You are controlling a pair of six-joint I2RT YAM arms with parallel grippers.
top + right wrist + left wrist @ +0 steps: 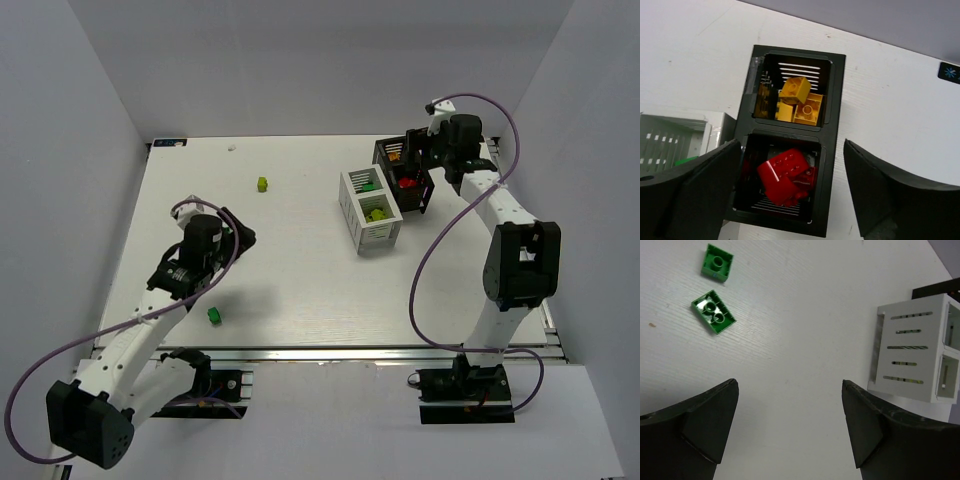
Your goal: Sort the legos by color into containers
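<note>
My right gripper (413, 165) is open and empty above the black bin (424, 196). In the right wrist view its jaws (791, 150) straddle the near compartment with red legos (785, 175). The far compartment holds orange-yellow legos (800, 102). The white bin (352, 214) beside it holds a green lego (368, 186) and several lime legos (377, 213). My left gripper (240, 233) is open and empty over the table at the left (789, 390). Two green legos (713, 311) (717, 261) lie ahead of it to the left. One green lego (214, 315) and one lime lego (262, 184) lie loose on the table.
The white bin (920, 355) shows at the right of the left wrist view, its slatted side facing the gripper. Grey walls enclose the table on the left, back and right. The arm bases stand at the near edge.
</note>
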